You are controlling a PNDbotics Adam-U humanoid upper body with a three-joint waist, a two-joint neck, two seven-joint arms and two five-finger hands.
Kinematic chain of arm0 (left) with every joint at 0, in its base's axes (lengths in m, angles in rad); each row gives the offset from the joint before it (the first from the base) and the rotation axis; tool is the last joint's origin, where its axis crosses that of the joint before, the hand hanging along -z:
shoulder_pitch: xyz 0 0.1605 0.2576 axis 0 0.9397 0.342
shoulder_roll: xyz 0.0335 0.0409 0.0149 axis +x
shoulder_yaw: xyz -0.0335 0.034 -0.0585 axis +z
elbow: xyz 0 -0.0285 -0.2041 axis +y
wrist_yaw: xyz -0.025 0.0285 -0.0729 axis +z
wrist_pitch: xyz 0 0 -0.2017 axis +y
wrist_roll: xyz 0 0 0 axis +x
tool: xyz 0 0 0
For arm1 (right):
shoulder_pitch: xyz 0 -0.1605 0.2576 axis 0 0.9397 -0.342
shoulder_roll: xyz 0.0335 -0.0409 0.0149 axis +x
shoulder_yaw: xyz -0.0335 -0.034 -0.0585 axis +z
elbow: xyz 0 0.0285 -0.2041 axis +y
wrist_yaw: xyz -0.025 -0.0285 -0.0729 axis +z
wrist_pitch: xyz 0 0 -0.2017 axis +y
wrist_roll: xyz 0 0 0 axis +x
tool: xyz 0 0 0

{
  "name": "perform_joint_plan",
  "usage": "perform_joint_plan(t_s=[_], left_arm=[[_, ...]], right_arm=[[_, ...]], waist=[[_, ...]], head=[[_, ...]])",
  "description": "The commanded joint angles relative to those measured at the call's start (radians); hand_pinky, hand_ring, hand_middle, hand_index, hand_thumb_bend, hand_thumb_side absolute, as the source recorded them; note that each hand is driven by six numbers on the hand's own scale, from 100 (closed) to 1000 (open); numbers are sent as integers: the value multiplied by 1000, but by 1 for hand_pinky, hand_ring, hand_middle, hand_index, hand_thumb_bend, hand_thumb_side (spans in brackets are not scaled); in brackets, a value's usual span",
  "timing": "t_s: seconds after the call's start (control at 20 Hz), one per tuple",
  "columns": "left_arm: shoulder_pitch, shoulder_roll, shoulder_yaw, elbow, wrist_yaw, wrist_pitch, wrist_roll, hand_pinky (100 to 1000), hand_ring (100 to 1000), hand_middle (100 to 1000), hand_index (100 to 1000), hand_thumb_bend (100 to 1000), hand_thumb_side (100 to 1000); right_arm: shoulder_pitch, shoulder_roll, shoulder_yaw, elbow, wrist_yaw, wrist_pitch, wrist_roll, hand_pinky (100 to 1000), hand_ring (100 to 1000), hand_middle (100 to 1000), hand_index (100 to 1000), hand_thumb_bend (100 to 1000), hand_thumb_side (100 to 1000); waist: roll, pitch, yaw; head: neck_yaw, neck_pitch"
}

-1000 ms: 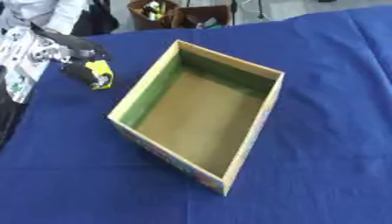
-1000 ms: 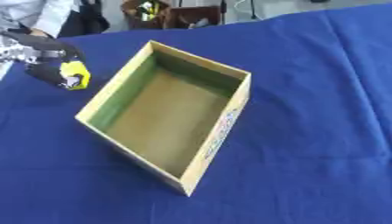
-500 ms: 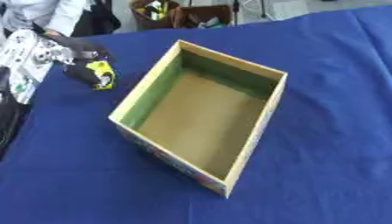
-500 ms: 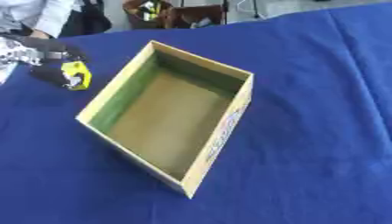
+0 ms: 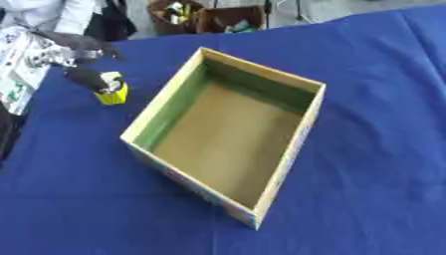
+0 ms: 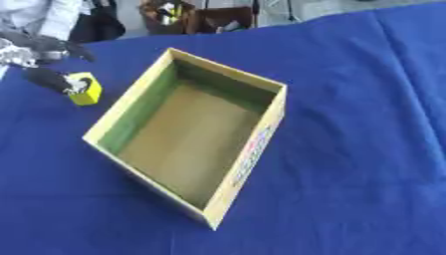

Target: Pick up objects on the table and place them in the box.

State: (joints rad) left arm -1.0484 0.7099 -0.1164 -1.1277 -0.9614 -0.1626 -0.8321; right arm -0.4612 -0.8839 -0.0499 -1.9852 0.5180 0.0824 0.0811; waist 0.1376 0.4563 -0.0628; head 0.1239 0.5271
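One digit of the open left robot hand [image 5: 84,74] is over a yellow block [image 5: 112,93] resting on the blue surface [image 5: 375,124], just beside the open box [image 5: 287,149].

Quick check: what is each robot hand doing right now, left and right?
Left robot hand: open, with one digit at the yellow object beside the box.
Right robot hand: not in view.

beyond the work

a deep blue cloth-covered table [image 5: 375,99] fills nearly the whole view, lying askew and lightly creased. past its far edge stand two brown open containers [image 5: 209,17] side by side, holding small mixed items too blurred to name. grey floor [image 5: 348,6] shows behind them at the top right.
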Motion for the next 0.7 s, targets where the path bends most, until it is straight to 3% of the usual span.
perform_joint_plan(t_s=[0.05, 0.2, 0.7], left_arm=[[-16, 54, 17, -20, 8, 6, -17, 981, 1000, 1000, 1000, 347, 766], [-13, 69, 22, -14, 10, 11, -38, 985, 1000, 1000, 1000, 368, 774], [-11, 84, 48, 10, 35, 31, -46, 985, 1000, 1000, 1000, 620, 845]], right_arm=[[-8, -27, -16, -15, 1, -3, -4, 737, 839, 838, 853, 100, 828], [-8, -28, -17, -15, 3, -3, -4, 737, 838, 836, 842, 100, 839], [-5, -24, -20, -15, 4, 3, -14, 732, 830, 822, 816, 100, 828]], waist=[[-3, -17, -1], [-2, -8, -5], [-2, 11, -13]], head=[[0, -15], [1, -17], [9, -33]])
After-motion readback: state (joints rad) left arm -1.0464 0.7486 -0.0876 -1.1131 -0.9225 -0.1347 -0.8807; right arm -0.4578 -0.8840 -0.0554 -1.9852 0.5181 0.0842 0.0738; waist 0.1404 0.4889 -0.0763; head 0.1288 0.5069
